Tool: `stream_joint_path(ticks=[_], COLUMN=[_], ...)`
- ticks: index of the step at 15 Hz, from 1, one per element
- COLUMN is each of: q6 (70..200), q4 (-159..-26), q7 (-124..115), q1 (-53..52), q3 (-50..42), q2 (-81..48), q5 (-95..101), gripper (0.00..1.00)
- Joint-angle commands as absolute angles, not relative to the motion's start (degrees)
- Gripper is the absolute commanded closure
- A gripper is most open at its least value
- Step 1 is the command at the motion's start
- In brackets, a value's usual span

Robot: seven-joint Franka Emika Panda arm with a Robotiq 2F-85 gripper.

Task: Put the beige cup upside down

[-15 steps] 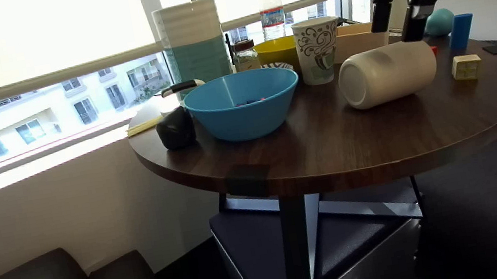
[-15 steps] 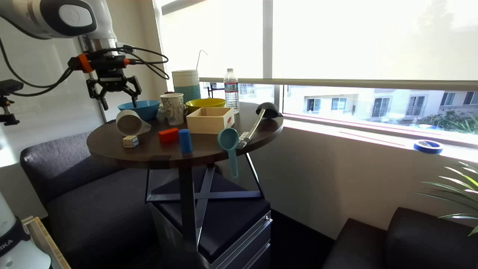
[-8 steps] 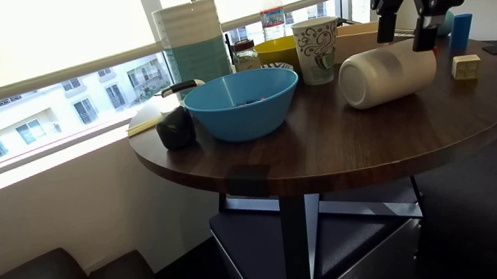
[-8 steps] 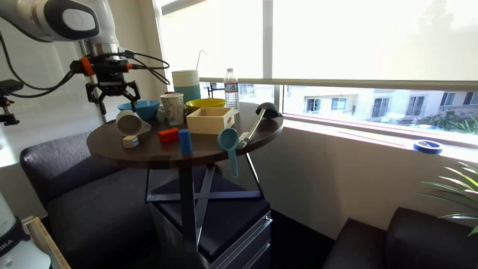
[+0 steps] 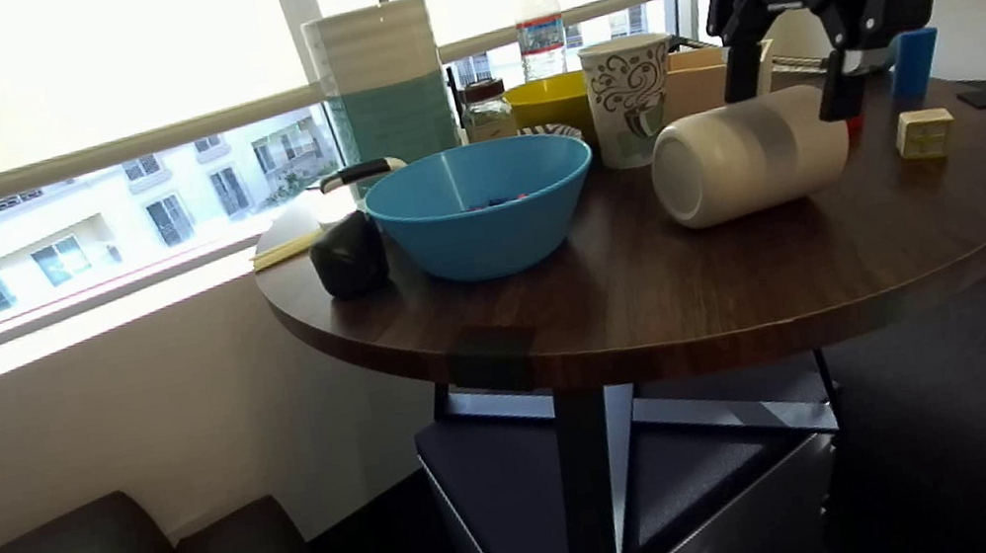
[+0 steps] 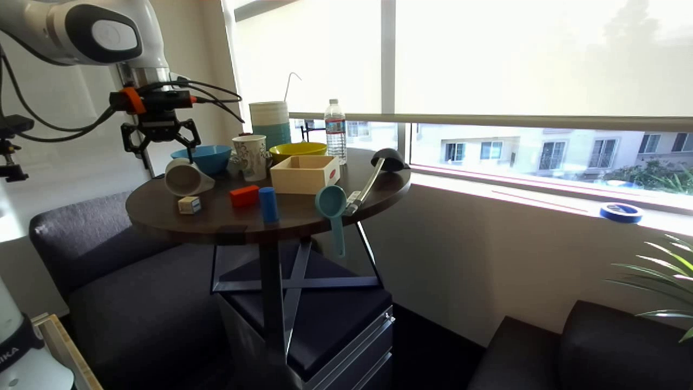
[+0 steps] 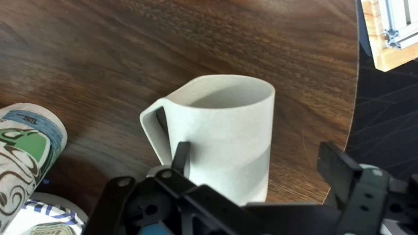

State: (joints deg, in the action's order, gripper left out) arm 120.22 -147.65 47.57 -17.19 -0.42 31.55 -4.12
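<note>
In an exterior view your gripper (image 5: pixel 791 96) points down with its fingers spread, and the beige cup (image 5: pixel 735 166) lies on its side on the round wooden table (image 5: pixel 655 289), right below your fingertips. The nearer finger overlaps the mouth end of the cup; the farther one ends at the cup's upper edge, and from here you cannot tell whether either touches. The cup's base juts out to the left of your fingers; on that same side the patterned paper cup (image 5: pixel 631 93) stands upright, and the wide blue bowl (image 5: pixel 485 228) sits farther off. A small cube (image 5: pixel 926 134) is to the right of your fingers. In an exterior view you see the red block (image 6: pixel 244 196) and the blue cylinder (image 6: pixel 268 205) to the right of your fingers and lower down; there the cup has its mouth toward the camera, beneath the finger nearer those two, with the small cube just beside it. A wooden box (image 6: pixel 298 181) stands well apart from the fingers. In the wrist view most of the cup's body shows between your spread fingers, its mouth reaching out ahead of them: the finger on the handle (image 7: pixel 156 137) side overlaps the wall, contact unclear, while the opposite finger is apart from the cup. The paper cup is beyond the handle-side finger.
</note>
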Motion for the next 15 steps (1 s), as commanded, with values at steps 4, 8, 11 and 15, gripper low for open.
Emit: stream_joint_path(ticks=[4, 8, 11, 15], q6=[128.2, 131.5, 131.6, 131.3], q4=[-148.3, -148.3, -148.2, -148.1], q7=[49.9, 51.8, 53.5, 56.2], q1=[-17.4, -18.7, -18.7, -18.7], q3=[-1.3, -2.1, -2.3, -2.4], q2=[28.5, 26.4, 25.4, 24.6], q5=[-6.5, -10.0, -12.5, -15.6], gripper=[0.00, 0.00, 0.00, 0.00])
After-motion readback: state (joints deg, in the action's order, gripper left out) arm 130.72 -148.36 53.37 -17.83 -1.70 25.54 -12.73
